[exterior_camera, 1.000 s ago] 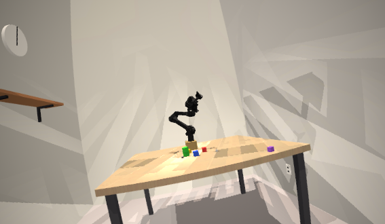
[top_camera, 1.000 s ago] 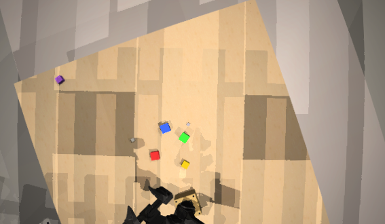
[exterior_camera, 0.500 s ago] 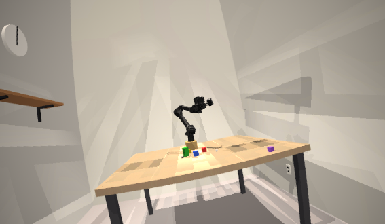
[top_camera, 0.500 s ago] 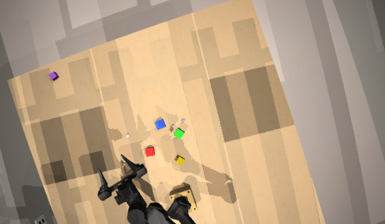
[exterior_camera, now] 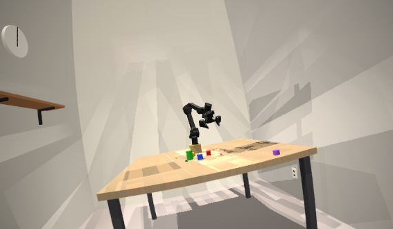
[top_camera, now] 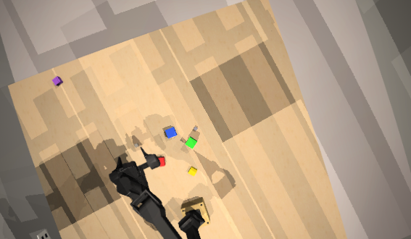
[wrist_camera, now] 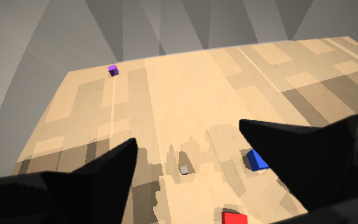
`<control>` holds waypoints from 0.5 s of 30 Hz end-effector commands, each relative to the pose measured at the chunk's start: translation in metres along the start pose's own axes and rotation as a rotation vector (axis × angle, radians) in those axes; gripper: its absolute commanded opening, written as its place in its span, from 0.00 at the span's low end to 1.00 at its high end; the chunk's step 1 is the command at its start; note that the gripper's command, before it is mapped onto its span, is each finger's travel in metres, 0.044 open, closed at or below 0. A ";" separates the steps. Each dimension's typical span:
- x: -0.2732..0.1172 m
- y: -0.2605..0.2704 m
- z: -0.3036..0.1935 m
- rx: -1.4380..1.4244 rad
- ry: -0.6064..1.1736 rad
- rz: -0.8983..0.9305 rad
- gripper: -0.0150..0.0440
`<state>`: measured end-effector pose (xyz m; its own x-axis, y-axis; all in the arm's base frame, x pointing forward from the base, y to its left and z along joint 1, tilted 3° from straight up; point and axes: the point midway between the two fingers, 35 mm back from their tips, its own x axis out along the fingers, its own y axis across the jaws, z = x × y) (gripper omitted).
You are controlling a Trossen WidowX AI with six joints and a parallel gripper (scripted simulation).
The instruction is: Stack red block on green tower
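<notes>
Hovering above desk (top_camera: 246, 159) (exterior_camera: 159, 180) (wrist_camera: 180, 100): gripper (top_camera: 131, 156) (exterior_camera: 211, 124) (wrist_camera: 189, 133), jaws wide, nothing held.
Red block (top_camera: 162, 161) (exterior_camera: 208, 153) (wrist_camera: 235, 218): on desk, below gripper, apart.

The surface (top_camera: 243, 159) (exterior_camera: 159, 173) (wrist_camera: 180, 100) is pale tan wood, patterned with darker brown bands and blocky patches of shade. On it are a red block (top_camera: 162, 161) (exterior_camera: 208, 153) (wrist_camera: 235, 218), a green tower (top_camera: 191, 143) (exterior_camera: 189, 155), a blue block (top_camera: 170, 132) (exterior_camera: 199, 157) (wrist_camera: 257, 160), a yellow block (top_camera: 192, 171) (exterior_camera: 193, 154) and a purple block (top_camera: 57, 80) (exterior_camera: 276, 152) (wrist_camera: 113, 70). A tiny cube (top_camera: 136, 145) (wrist_camera: 184, 170) looks light grey, though it is small to judge. The tool (top_camera: 130, 152) (exterior_camera: 211, 125) (wrist_camera: 189, 133) is black.
</notes>
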<state>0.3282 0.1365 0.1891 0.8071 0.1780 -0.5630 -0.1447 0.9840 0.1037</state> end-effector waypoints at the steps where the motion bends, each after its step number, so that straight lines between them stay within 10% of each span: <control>1: 0.018 -0.017 -0.035 0.036 0.240 -0.047 1.00; 15: 0.012 -0.058 -0.124 0.237 0.884 -0.188 1.00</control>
<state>0.2830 0.0854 0.0784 0.1531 0.0444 -0.9872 0.1013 0.9930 0.0604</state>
